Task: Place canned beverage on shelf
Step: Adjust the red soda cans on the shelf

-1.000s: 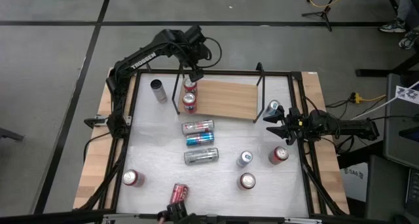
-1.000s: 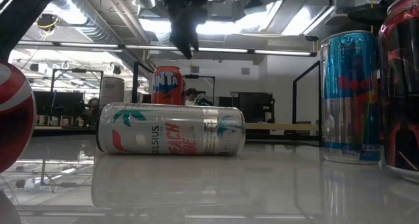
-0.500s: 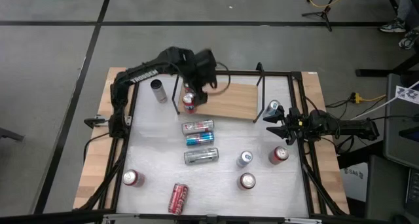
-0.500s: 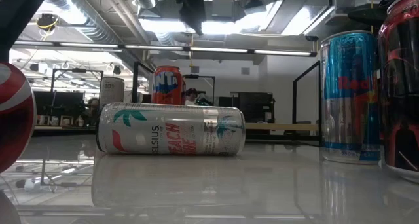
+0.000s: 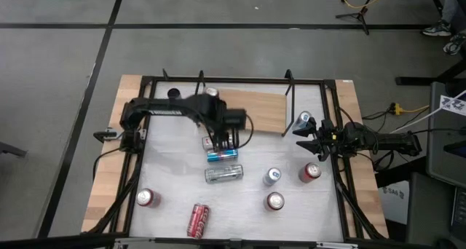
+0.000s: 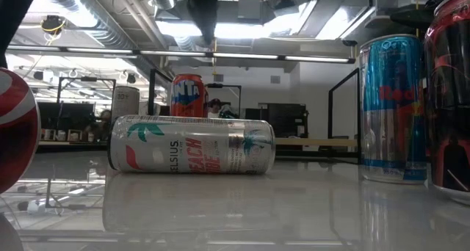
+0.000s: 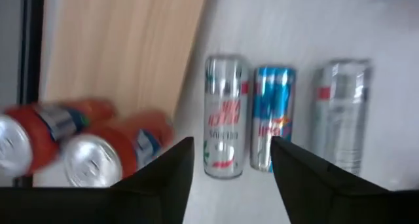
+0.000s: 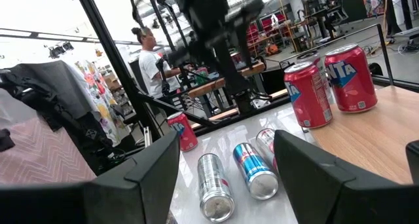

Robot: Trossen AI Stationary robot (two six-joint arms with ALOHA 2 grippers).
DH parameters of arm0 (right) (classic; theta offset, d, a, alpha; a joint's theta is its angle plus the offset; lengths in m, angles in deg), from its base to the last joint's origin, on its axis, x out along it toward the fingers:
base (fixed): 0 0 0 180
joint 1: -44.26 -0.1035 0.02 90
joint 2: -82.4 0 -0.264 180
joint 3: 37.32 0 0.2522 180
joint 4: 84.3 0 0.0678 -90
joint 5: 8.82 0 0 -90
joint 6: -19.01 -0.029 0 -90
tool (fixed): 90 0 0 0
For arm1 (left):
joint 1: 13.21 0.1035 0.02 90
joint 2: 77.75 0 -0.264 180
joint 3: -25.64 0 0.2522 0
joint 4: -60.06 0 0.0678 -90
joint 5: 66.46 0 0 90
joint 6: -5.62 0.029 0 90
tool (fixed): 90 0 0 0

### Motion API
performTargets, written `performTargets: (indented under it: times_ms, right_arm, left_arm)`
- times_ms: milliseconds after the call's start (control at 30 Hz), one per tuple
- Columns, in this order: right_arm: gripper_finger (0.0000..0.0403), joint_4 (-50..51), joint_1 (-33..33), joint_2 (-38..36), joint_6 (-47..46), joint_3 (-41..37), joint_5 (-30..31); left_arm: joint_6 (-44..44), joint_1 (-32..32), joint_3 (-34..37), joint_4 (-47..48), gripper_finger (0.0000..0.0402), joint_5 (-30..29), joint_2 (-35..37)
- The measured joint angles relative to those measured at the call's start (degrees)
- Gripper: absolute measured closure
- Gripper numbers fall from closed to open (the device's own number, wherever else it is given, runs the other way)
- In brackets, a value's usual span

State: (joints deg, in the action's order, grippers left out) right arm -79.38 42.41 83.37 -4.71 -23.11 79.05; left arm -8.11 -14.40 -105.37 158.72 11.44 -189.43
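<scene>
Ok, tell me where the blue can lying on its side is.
High view: the blue can lies mid-table, just below the left claw, with the silver can lying on its near side and the shelf beyond.

left arm reaches across frame centre, left gripper (image 5: 220, 142) pointing down, fingers parted, empty. right arm parked at right edge, right gripper (image 5: 301, 140) fingers apart.

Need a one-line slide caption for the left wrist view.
Left gripper, empty, above three cans lying side by side beside the shelf holding two orange cans.
</scene>
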Motion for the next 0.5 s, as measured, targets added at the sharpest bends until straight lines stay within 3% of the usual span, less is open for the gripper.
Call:
performTargets:
  times_ms: [233, 500]
  right_arm:
    - [0.0164, 0.02, 0.0, 0.02, 0.0, 0.0, 0.0]
    - [0.0164, 0.0, 0.0, 0.02, 0.02, 0.0, 0.0]
  left_arm:
    - [-7.63, -2.1, 11.37, -4.68, 0.0252, -1.42, -0.03]
    - [-10.44, -1.43, 20.1, -8.69, 0.0289, -8.3, -0.07]
